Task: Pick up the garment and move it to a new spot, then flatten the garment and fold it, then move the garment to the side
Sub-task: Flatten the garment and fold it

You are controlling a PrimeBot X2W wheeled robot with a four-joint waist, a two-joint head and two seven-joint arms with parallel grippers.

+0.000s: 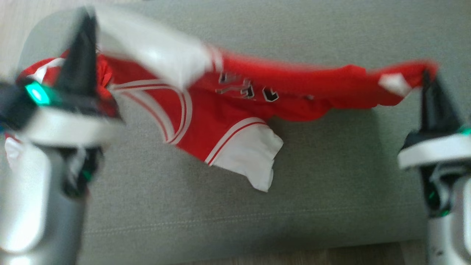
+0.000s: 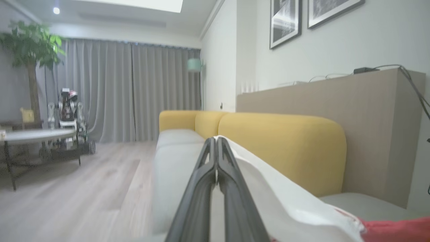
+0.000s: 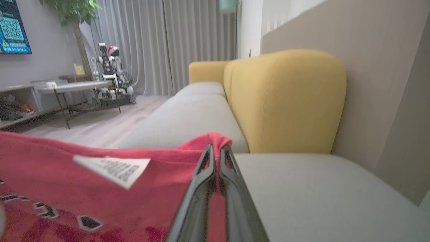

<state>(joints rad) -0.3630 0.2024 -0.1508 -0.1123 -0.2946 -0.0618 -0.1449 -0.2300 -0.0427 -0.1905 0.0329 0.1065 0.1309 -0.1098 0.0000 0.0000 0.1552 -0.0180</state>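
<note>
1. The left gripper (image 1: 87, 25) has its fingers pressed together, clamping a white sleeve of the garment (image 1: 235, 121)
2. The right gripper (image 1: 427, 76) is likewise closed, pinching a red edge of it just beside a white label (image 1: 395, 84)
3. The red-and-white garment hangs stretched between both grippers over the grey sofa seat (image 1: 331, 173); whether its drooping lower sleeve touches the cushion cannot be told

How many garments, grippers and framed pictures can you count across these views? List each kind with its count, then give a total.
garments: 2
grippers, left gripper and right gripper: 2
framed pictures: 2
total: 6
</note>
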